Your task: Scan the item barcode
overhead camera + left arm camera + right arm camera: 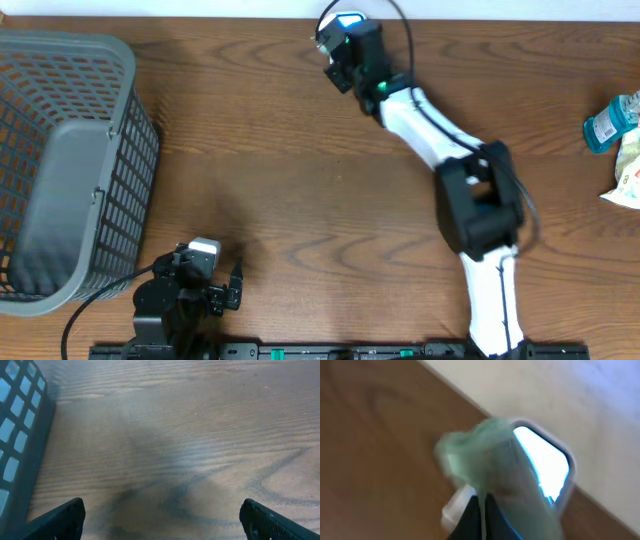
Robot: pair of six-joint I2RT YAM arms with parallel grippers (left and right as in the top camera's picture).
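Overhead view: the right arm (pixel 440 140) is seen stretched from the near edge of the wooden table (pixel 300 180) up to the middle of its far edge. The right gripper (pixel 338 48) is found there, just beside a small scanner (pixel 350 20) whose window glows blue.

Right wrist view: the right gripper (pixel 481 510) is closed on a pale green item (pixel 490 455), which is pinched between the dark fingers (pixel 468 519) at the bottom of the frame and rises from them. The item is badly blurred (no barcode or print can be made out). It is held in front of the scanner (pixel 547 462) and partly covers the lit window; whether the two touch cannot be told. The scanner is set at the table's far edge, with a pale surface beyond it.

Left wrist view: the left gripper (pixel 162 510) is held low over the wood. Its fingers (pixel 60 520) are spread wide at the two lower corners, and only table is seen between them. The mesh wall of a grey basket (pixel 20 435) is seen at the left edge.

Overhead again: the left gripper (pixel 232 282) is noted by the near edge, right of the basket (pixel 135 150) and apart from it. At the right edge of the table, well apart from both arms, a teal bottle (pixel 608 122) and a white packet (pixel 625 170) are seen lying close together.
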